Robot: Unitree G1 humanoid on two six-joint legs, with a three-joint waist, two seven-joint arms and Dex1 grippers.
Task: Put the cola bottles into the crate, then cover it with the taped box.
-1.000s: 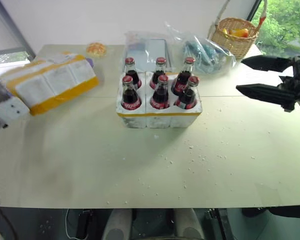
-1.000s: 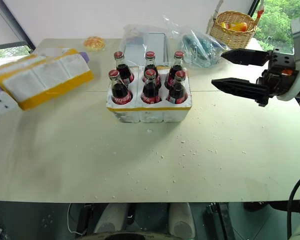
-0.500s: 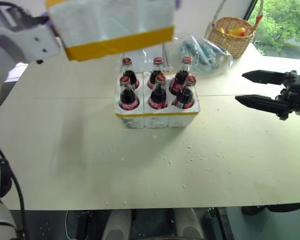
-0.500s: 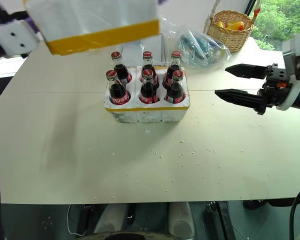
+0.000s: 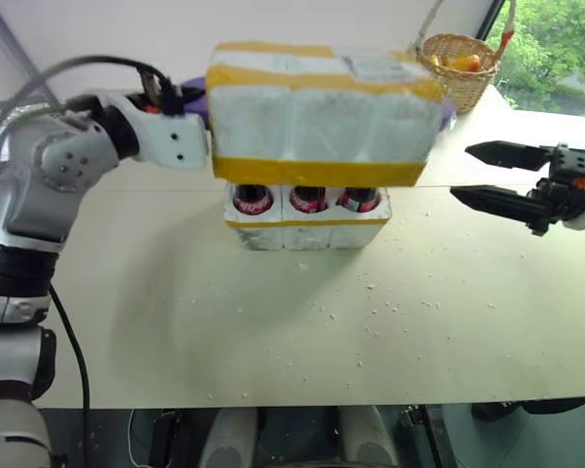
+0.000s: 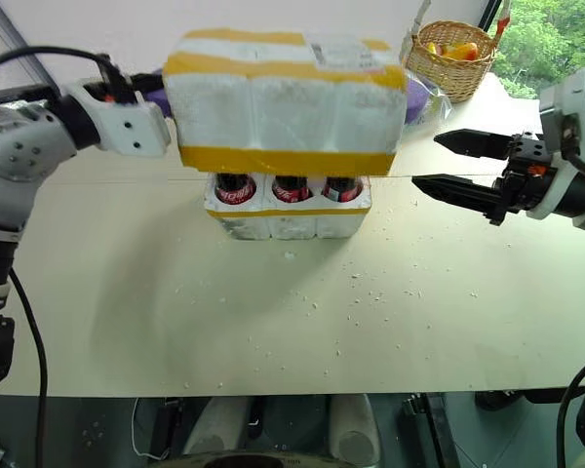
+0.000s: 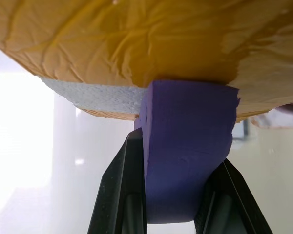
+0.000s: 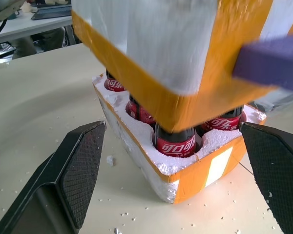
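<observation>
The taped box (image 5: 322,117), white foam with wide yellow bands, hangs level just above the crate (image 5: 307,232) and hides the bottle tops. My left gripper (image 7: 183,161) is shut on a purple foam tab (image 7: 185,146) on the box's left end. The cola bottles (image 5: 309,200) stand in the crate's wells, their red labels showing under the box. In the right wrist view the bottles (image 8: 175,144) and crate (image 8: 185,170) sit below the box's corner. My right gripper (image 5: 461,172) is open, level, right of the crate and apart from it.
A wicker basket (image 5: 460,68) stands at the back right, behind the box. Foam crumbs (image 5: 390,302) are scattered over the pale table (image 5: 175,322) in front of and right of the crate.
My left arm has swung the taped box rightward from the table's left side to over the crate, and it now hides the bottle tops. The right gripper has barely moved.
</observation>
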